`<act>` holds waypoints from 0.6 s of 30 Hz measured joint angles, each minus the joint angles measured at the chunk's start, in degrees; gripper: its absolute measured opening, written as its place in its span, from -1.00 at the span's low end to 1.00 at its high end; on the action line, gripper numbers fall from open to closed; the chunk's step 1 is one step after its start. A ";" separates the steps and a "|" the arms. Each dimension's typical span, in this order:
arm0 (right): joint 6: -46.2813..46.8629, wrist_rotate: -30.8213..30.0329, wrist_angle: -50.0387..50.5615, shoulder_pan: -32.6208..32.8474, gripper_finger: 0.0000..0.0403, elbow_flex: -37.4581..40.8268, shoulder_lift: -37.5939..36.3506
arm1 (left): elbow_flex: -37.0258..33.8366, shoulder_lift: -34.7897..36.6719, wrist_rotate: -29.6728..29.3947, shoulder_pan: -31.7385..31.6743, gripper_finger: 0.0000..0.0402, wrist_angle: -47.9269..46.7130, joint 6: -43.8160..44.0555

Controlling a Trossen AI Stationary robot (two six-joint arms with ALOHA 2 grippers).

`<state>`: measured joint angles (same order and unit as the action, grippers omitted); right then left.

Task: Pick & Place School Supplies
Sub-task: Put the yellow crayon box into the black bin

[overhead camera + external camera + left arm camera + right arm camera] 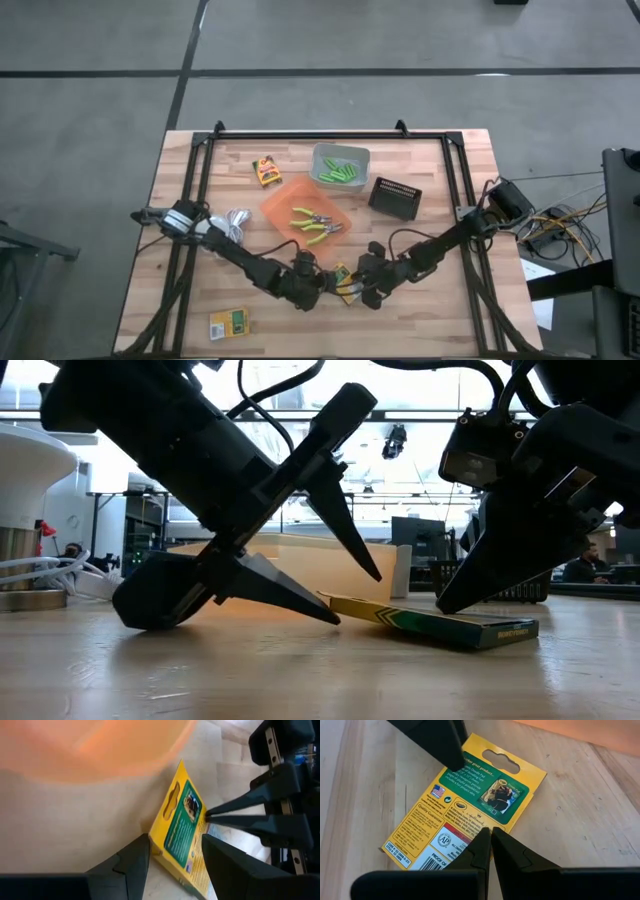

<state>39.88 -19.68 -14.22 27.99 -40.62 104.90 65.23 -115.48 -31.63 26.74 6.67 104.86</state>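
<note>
A yellow-and-green printed box (pixel 343 278) lies near the table's front edge between my two grippers. In the low view the box (pixel 440 625) has its right end on the wood. My left gripper (pixel 175 840) is open at the box's left end. One finger (pixel 290 595) is low on the table and the other (pixel 350 530) is raised above the box. My right gripper (pixel 489 831) is shut, with its tips on the box. Green-handled pliers (pixel 315 222) lie in the orange bin (pixel 278 205), and lime-green markers (pixel 340 172) in the grey bin (pixel 318 155). My right gripper presses its shut fingertips (pixel 482 840) down on the box's printed back face (pixel 470 820), near its middle. It comes slanting down from the table's right. My left gripper has its low finger's tip (pixel 335 618) at the box's left edge (pixel 330 602); I cannot tell whether it touches.
Two more printed boxes lie apart, one (pixel 266 170) near the far edge and one (pixel 230 322) at the near left. A white coiled cable (pixel 235 222) sits under my left arm. A black ridged block (pixel 395 198) stands right of the orange bin, which is close behind the grippers.
</note>
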 joint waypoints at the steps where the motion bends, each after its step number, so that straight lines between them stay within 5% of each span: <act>1: 0.00 0.00 0.00 0.00 -0.91 0.00 0.00 | 0.00 0.00 -0.12 -0.14 -0.07 0.03 -0.05; 18: 0.00 0.02 -0.02 -0.02 -0.91 0.02 0.00 | -0.04 0.00 3.01 -0.79 -0.15 2.19 -2.62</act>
<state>39.88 -19.66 -14.24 27.97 -40.60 104.90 65.19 -115.48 -28.61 25.94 8.87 102.24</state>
